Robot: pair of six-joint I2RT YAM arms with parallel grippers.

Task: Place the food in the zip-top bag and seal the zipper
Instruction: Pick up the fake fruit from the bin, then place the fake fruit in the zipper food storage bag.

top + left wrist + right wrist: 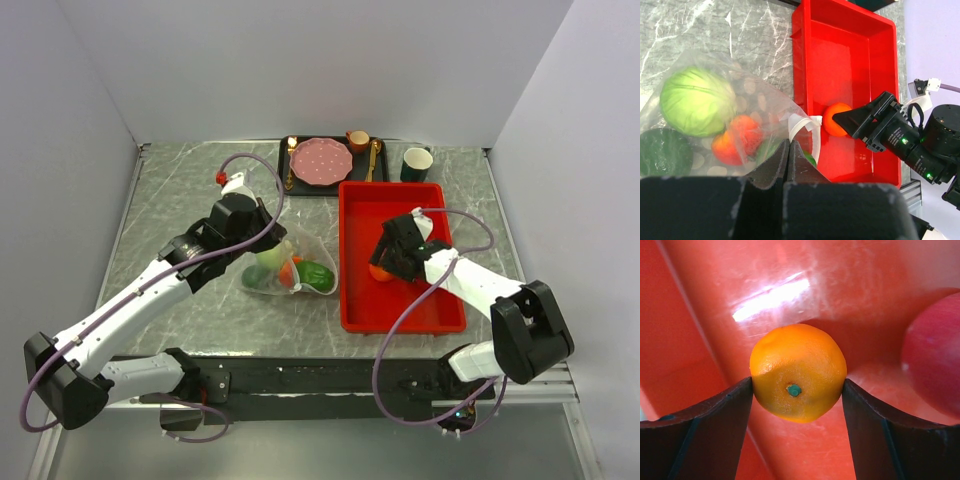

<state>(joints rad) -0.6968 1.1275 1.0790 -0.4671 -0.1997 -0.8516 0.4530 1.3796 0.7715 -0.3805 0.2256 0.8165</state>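
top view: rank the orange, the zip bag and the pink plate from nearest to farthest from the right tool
1. orange: clasped between the right tool's fingers, in the red tray.
2. zip-top bag: to its left, on the table beside the tray.
3. pink plate: at the back, beyond the tray's far left corner.

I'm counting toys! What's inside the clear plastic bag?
A pale green toy cabbage, a dark green avocado, red-orange fruit and a green piece. The left gripper, shut on the clear bag, covers the rest.
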